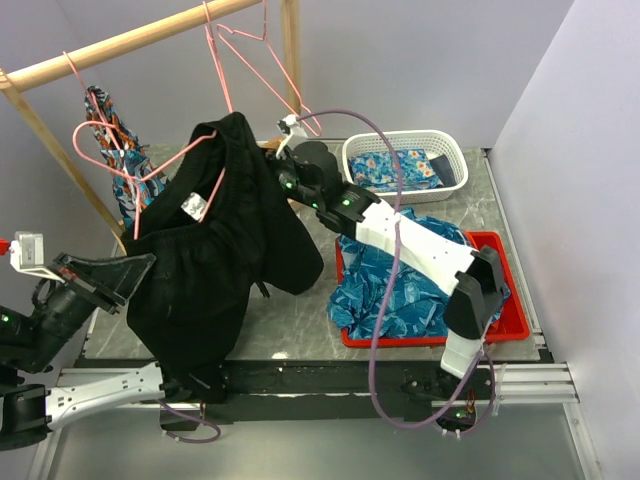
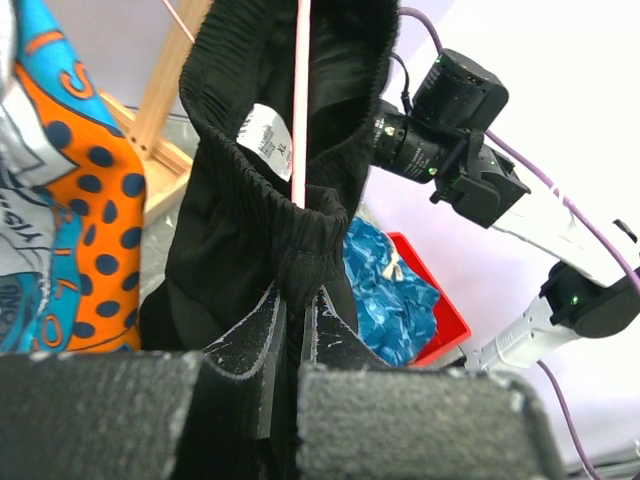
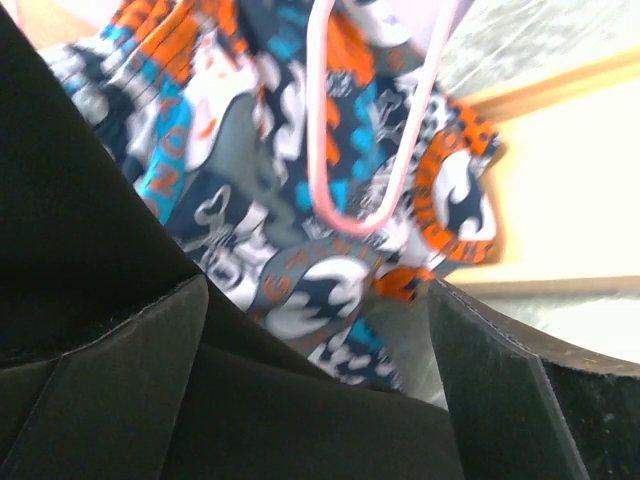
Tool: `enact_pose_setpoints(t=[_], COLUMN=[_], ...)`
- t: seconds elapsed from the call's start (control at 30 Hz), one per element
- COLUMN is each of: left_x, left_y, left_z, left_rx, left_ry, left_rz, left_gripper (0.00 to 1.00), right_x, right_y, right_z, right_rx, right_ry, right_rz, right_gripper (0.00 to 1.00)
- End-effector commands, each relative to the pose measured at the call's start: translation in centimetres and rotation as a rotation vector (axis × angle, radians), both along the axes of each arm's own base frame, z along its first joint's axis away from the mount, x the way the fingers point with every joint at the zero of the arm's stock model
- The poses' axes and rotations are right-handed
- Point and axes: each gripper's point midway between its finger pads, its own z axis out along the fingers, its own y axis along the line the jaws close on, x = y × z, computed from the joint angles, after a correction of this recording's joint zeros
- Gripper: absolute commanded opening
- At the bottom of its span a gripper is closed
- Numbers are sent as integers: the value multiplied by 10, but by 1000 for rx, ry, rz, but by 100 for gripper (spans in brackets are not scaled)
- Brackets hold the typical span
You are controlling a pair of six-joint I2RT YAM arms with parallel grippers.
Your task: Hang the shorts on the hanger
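Up by the rack (image 1: 130, 40), the left gripper (image 2: 295, 330) pinches the waistband of the shorts (image 1: 215, 260) with the hanger (image 2: 298, 100) threaded inside, so the right gripper (image 3: 315, 295), jaws apart, should spread the band along the wire.

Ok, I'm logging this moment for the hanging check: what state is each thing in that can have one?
shorts: held up, hanging limp
hanger: wire running down inside the shorts' waistband
left end effector: shut on the waistband
right end effector: open, black fabric against one finger
basket: holding patterned cloth
tray: holding crumpled blue cloth
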Motion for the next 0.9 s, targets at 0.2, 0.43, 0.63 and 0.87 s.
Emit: enact_pose_setpoints(t=[0.2, 0.43, 0.63, 0.87], left_x=[1, 3, 9, 26], left_y=[21, 22, 19, 0], left_z=[30, 34, 35, 35], left_rx=[-56, -44, -31, -11], left_ry=[-53, -55, -43, -3], left_rz=[84, 113, 142, 196], left_gripper=[1, 1, 1, 1], right_x=[57, 79, 92, 98], right_y=[-4, -22, -28, -40], right_z=[21, 32, 33, 31], right_rx=[24, 79, 69, 55], right_ry=[-112, -107, -101, -94], right_rz=[-267, -440, -489, -514], right_gripper=[98, 100, 100, 100])
